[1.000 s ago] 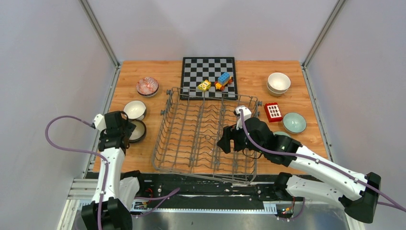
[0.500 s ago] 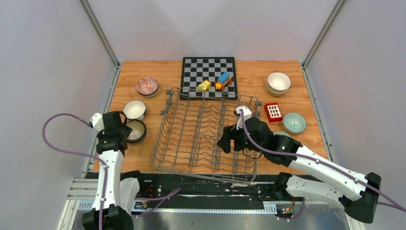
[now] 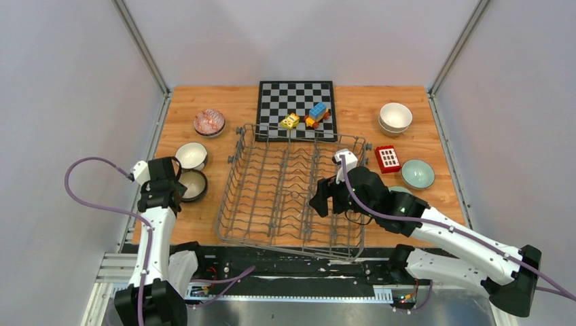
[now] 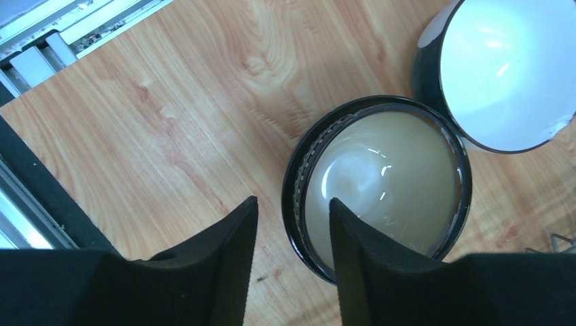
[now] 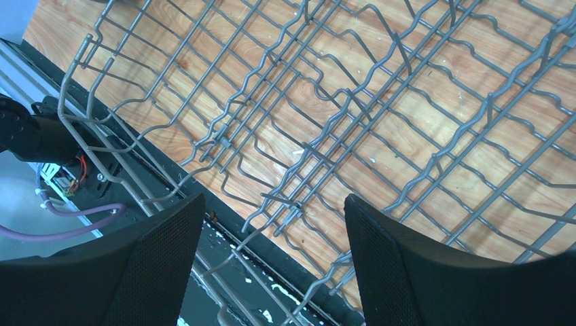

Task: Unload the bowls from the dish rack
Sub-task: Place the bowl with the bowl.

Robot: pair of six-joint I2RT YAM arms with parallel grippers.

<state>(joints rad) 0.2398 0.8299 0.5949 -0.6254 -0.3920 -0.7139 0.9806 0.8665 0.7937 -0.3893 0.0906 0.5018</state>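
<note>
The grey wire dish rack (image 3: 292,183) stands mid-table and holds no bowls that I can see. Left of it sit a red-patterned bowl (image 3: 208,122), a cream bowl (image 3: 191,155) and a dark-rimmed bowl (image 3: 194,185). My left gripper (image 3: 178,186) hovers over that dark bowl's near-left edge. In the left wrist view the dark-rimmed bowl (image 4: 387,176) rests on the wood beside the cream bowl (image 4: 502,68); my left gripper (image 4: 293,200) is part open, the rim showing below the gap, untouched. My right gripper (image 3: 325,205) is open above the dish rack (image 5: 339,102), and nothing sits in the right gripper (image 5: 274,198).
Stacked white bowls (image 3: 395,117) and a mint bowl (image 3: 417,174) sit right of the rack, near a red block (image 3: 387,158). A chessboard (image 3: 297,95) with toy blocks (image 3: 317,113) lies behind it. Metal posts and walls close in both sides.
My left gripper's jaws have narrowed over the dark-rimmed bowl, and the left arm has shifted a little. The right arm has stayed still.
</note>
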